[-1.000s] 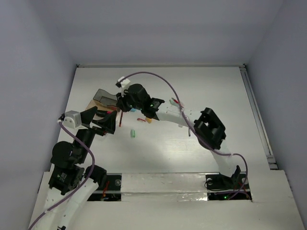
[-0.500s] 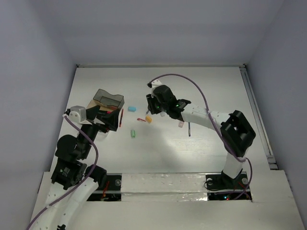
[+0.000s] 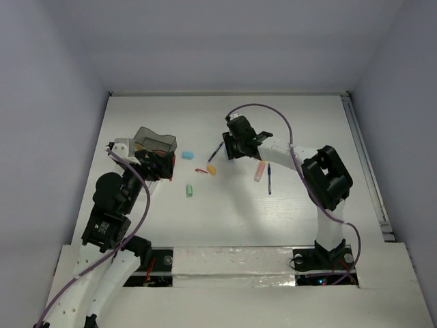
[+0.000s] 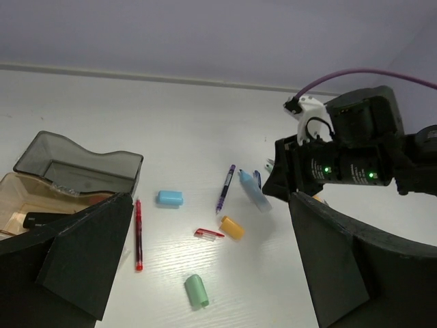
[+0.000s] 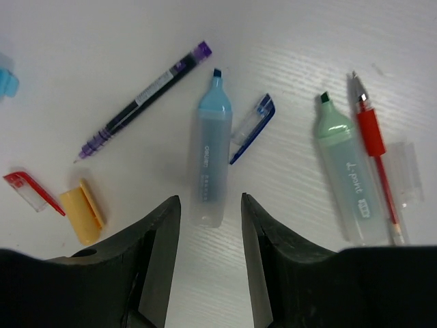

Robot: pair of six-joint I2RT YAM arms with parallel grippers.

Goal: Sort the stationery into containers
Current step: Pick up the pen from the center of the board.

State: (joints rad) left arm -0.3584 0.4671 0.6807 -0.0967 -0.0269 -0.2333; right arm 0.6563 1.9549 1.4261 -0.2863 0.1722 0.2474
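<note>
My right gripper (image 5: 209,205) is open, and the rear end of an uncapped pale-blue highlighter (image 5: 212,160) lies on the table between its fingertips. Beside it lie a purple pen (image 5: 140,99), a blue clip cap (image 5: 251,128), a green highlighter (image 5: 345,178) and a red pen (image 5: 375,157). An orange cap (image 5: 83,220) and a red clip cap (image 5: 33,193) lie to the left. My left gripper (image 4: 212,273) is open and empty, next to the clear-grey container (image 4: 82,167) and its tan part (image 4: 27,198). A black item lies in the tan part.
A red pen (image 4: 138,234), a blue cap (image 4: 170,198) and a green cap (image 4: 196,289) lie between the container and the right gripper. A peach highlighter (image 3: 259,171) and a blue pen (image 3: 269,179) lie right of the right gripper (image 3: 235,147). Walls enclose the table.
My right gripper has swung from over the container to the right and now stands over the pale-blue highlighter. My left arm has drawn back a little towards the container.
</note>
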